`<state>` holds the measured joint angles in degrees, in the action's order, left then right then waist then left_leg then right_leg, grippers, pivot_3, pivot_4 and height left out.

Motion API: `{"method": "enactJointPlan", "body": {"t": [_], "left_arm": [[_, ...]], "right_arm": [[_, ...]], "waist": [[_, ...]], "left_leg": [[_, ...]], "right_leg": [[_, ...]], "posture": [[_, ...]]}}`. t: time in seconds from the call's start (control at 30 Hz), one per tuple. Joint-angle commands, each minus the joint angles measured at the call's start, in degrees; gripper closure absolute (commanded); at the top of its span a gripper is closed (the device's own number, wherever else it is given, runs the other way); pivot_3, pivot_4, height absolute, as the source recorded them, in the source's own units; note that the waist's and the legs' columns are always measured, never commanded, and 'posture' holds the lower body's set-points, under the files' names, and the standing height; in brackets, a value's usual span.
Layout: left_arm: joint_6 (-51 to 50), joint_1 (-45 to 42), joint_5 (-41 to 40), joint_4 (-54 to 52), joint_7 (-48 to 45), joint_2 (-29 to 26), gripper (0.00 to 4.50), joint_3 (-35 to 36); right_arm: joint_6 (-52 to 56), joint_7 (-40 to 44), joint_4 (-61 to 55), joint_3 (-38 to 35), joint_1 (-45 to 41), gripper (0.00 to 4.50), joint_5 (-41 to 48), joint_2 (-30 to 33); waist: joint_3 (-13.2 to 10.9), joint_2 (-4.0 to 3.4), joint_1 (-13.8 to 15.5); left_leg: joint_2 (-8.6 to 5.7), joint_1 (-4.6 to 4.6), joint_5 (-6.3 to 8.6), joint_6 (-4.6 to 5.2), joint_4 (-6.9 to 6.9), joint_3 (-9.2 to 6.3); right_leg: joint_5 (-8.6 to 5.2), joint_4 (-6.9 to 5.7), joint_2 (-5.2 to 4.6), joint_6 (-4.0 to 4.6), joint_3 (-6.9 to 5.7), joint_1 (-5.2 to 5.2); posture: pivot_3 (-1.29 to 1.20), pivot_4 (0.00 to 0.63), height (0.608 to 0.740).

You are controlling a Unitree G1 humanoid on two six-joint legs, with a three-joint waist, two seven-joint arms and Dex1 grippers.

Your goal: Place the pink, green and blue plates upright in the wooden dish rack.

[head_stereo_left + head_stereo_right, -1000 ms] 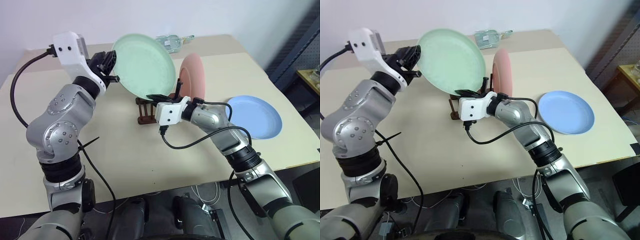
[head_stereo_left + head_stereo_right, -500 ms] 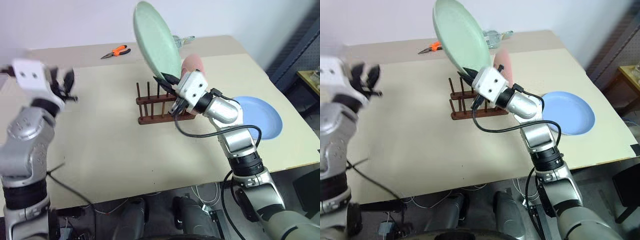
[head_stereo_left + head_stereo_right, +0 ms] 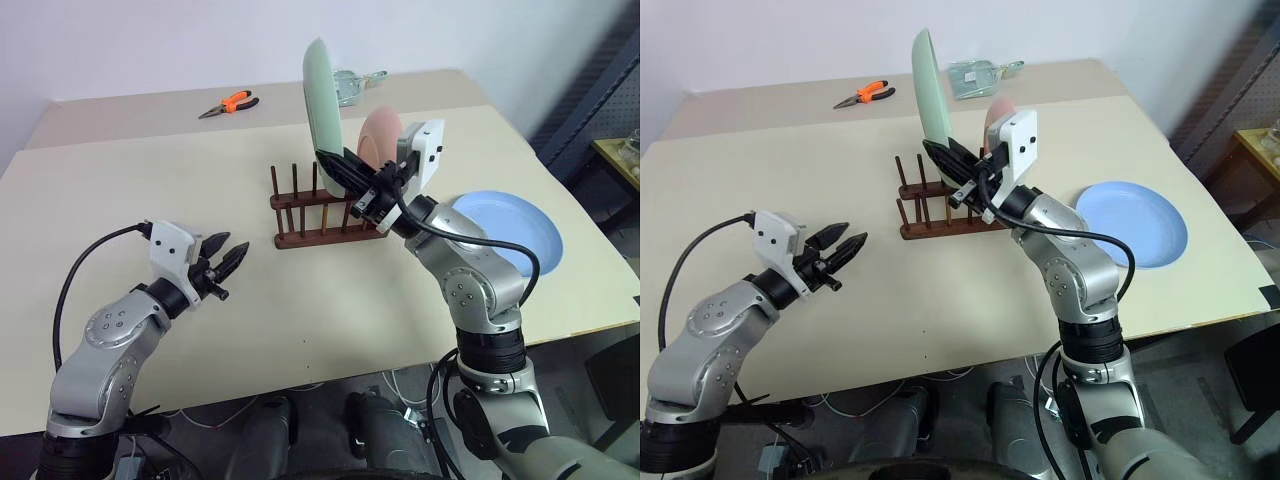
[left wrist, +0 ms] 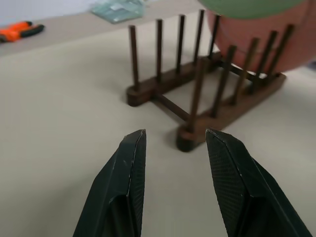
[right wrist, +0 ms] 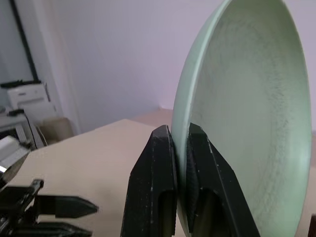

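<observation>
Above the rack's free pegs, the right gripper (image 3: 345, 172) has its two black fingers clamped together on the lower rim of the mint green round plastic plate (image 3: 322, 100), which stands edge-up and nearly vertical over the small dark brown wooden dish rack (image 3: 325, 210). The pale pink plate (image 3: 380, 140) of the same shape already stands upright between pegs at the rack's right end, just behind the green one. The light blue plate (image 3: 510, 232) lies flat on the beige table (image 3: 300, 300), well to the right of the rack.

The left gripper (image 3: 222, 268) hangs low over the table to the rack's left, its fingers apart and holding nothing, pointing toward the rack's near end.

The step in hand appears to be slotting the green plate. To do it well, the plate should probably be kept vertical and square to the rails, lined up with an empty gap beside the pink plate, then lowered straight so its rim settles between peg pairs on both rails before the grip loosens; a tilted descent risks knocking the pink plate or nudging the light rack.

Orange-handled pliers (image 3: 228, 103) and a clear dustpan-like scoop lie at the table's far edge. No readable brand, label or writing shows anywhere.
</observation>
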<state>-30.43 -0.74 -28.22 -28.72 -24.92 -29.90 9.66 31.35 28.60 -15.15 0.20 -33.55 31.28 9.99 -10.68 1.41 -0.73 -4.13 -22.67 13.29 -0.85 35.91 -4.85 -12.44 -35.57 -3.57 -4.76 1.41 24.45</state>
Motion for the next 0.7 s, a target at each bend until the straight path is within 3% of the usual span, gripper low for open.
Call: {"method": "enactJointPlan", "body": {"t": [0.03,0.27,0.37,0.57,0.7], "left_arm": [[0.6,-0.6,-0.1,-2.6,-0.2,0.2,2.58,0.0],[0.2,-0.6,0.7,-3.0,-0.2,0.6,2.58,-1.2],[0.1,-0.6,1.0,-3.2,-0.1,0.7,2.53,-2.0],[-0.1,-0.9,1.3,-3.3,-0.2,0.8,2.53,-2.8],[-0.2,-1.1,1.5,-3.0,-0.6,0.7,2.53,-3.4]], "right_arm": [[2.4,-0.9,-0.5,-1.8,-1.4,4.50,3.1,-0.4],[6.4,-3.4,3.4,-3.2,-2.4,4.50,5.0,-0.8],[5.5,-3.2,4.4,-2.3,-2.7,3.49,3.3,-0.1],[3.2,-3.1,4.3,-1.1,-2.9,0.58,0.7,0.3],[0.0,-1.8,3.2,0.5,-3.2,0.58,-3.2,2.6]], "waist": [[0.0,0.00,0.0],[0.0,0.00,0.0],[0.0,-0.01,0.0],[0.0,-0.03,0.0],[0.0,-0.03,0.0]], "left_leg": [[0.00,0.00,0.00,0.00,0.00,0.00],[0.00,0.00,0.00,0.00,0.00,0.02],[0.00,0.00,0.00,0.01,0.00,0.02],[0.00,0.00,0.00,0.01,0.00,0.03],[0.00,0.00,0.00,0.01,0.01,0.03]], "right_leg": [[0.00,0.00,0.00,0.00,-0.01,0.00],[0.01,0.00,0.01,-0.02,-0.02,0.00],[0.01,0.00,0.01,-0.02,-0.04,0.00],[0.01,0.00,0.01,-0.03,-0.05,0.00],[0.02,0.01,0.01,-0.04,-0.06,0.00]], "posture": [[0.00,0.150,0.740],[0.00,0.150,0.740],[0.00,0.150,0.740],[0.00,0.150,0.740],[0.00,0.150,0.740]]}}
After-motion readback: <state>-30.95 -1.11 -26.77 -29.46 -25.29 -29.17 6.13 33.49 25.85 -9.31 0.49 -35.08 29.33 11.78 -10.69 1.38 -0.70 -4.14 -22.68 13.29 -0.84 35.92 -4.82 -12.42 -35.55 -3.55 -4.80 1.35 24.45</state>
